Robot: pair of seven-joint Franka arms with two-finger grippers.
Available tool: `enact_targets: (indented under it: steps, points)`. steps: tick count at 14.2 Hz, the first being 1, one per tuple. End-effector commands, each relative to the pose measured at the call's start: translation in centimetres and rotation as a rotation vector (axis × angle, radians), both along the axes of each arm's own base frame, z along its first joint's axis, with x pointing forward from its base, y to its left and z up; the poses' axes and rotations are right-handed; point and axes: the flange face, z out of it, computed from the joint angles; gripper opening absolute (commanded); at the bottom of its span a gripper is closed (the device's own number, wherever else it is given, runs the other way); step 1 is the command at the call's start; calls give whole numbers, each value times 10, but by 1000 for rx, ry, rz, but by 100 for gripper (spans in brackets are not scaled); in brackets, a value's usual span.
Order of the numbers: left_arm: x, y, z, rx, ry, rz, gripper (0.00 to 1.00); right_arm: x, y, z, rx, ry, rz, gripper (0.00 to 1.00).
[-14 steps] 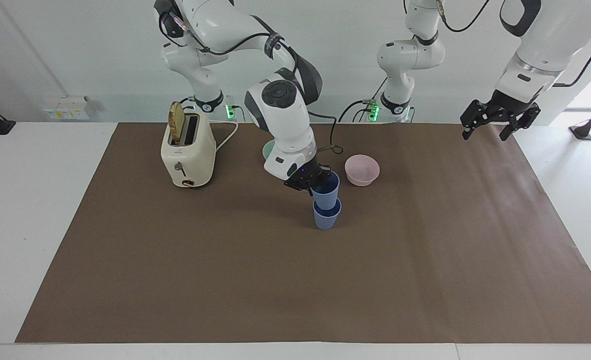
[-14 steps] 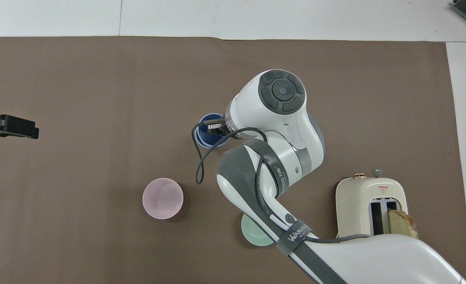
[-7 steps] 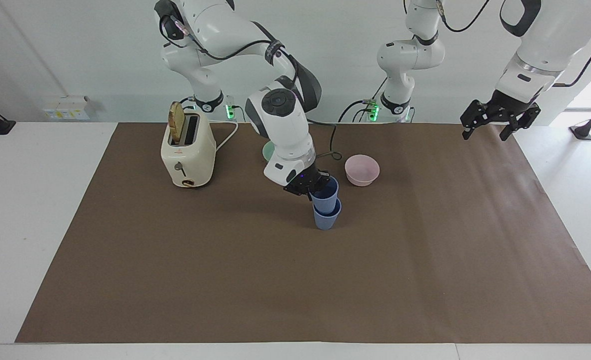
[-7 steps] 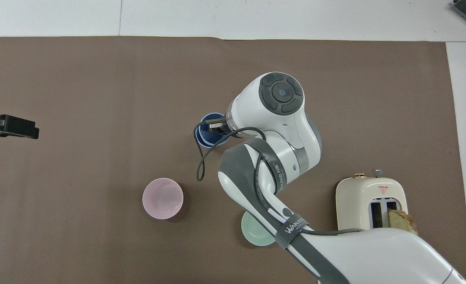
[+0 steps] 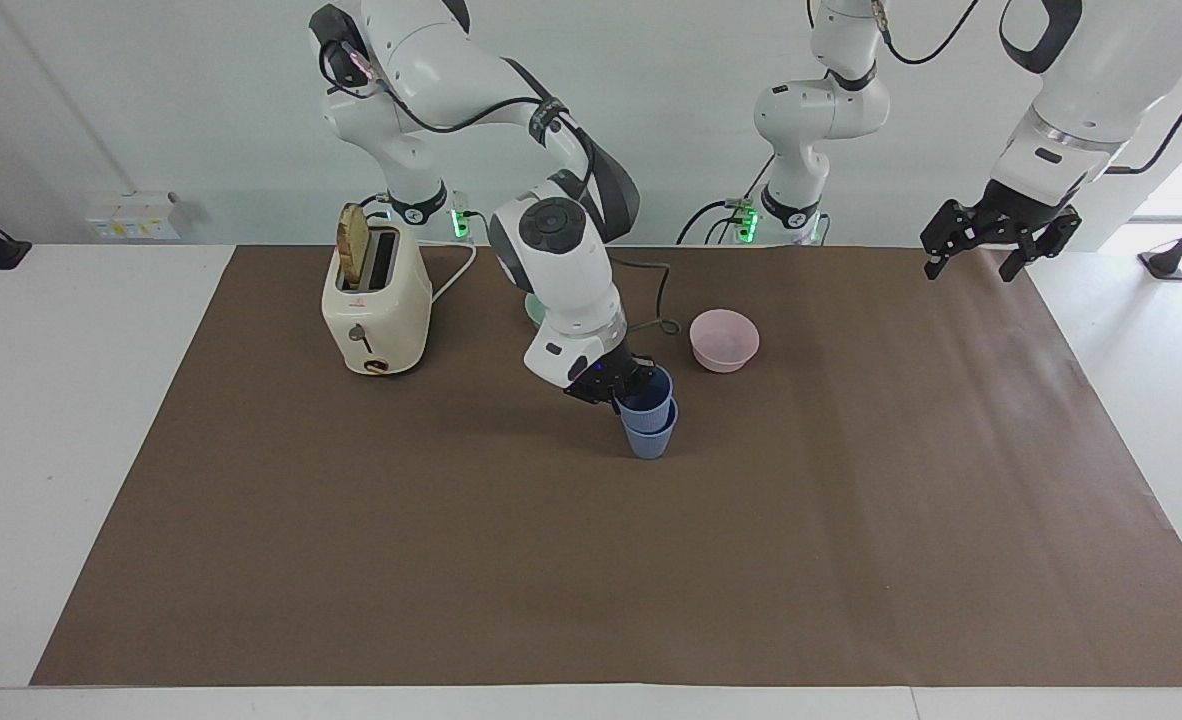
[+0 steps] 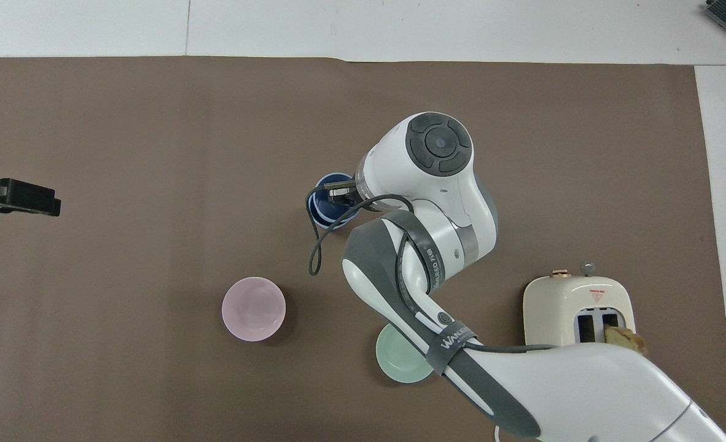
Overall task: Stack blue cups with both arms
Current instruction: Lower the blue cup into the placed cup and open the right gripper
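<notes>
My right gripper point(image 5: 634, 392), fingers clamped on the upper cup point(image 5: 648, 393), has sunk it deeper into the lower cup point(image 5: 650, 437) at frame centre; my left gripper point(image 5: 991, 240) waits spread wide, upper right.

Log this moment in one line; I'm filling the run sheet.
right end effector: shut on upper blue cup | nested in lower blue cup | left end effector: open, waiting

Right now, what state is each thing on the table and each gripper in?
Upper blue cup: upright, nested in the lower cup, gripped at its rim.
Lower blue cup: upright on the table.
Right gripper: shut on the upper blue cup.
Left gripper: open, empty, waiting over the table's edge.
Pink bowl: upright, empty.
Green bowl: upright, partly hidden by the right arm.
Toaster: bread sticking up from one slot.
</notes>
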Motion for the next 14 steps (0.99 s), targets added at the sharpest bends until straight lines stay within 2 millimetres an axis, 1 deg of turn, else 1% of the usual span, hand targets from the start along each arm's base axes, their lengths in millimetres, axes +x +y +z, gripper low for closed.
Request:
enact_targets:
  steps: [1, 2, 3, 4, 5, 7, 9, 13, 14]
  points:
    - [-5, 4, 0, 8, -16, -9, 100, 4, -2, -5, 0, -23, 20, 0]
    - [-5, 4, 0, 9, -17, -17, 100, 3, 0, -4, 2, -24, 21, 4]
    - [-5, 4, -2, 9, -14, -18, 100, 3, 0, -5, 1, -23, 21, 36]
    - [-5, 4, -3, 9, -11, -21, 100, 4, -1, -4, -1, -23, 20, 64]
    - [-5, 4, -4, 9, -10, -22, 100, 2, 1, -4, -1, -23, 23, 67]
    - [-5, 4, -5, 9, -10, -21, 100, 0, 5, -4, -3, -26, 28, 99]
    - [-5, 5, -5, 9, -10, -20, 100, 0, 7, -2, -23, -52, 43, 100]
    - [-5, 5, -5, 9, -8, -20, 100, 0, 8, 0, -25, -51, 44, 100]
    - [-5, 4, -5, 9, -8, -21, 100, 1, 5, 5, -29, -50, 44, 100]
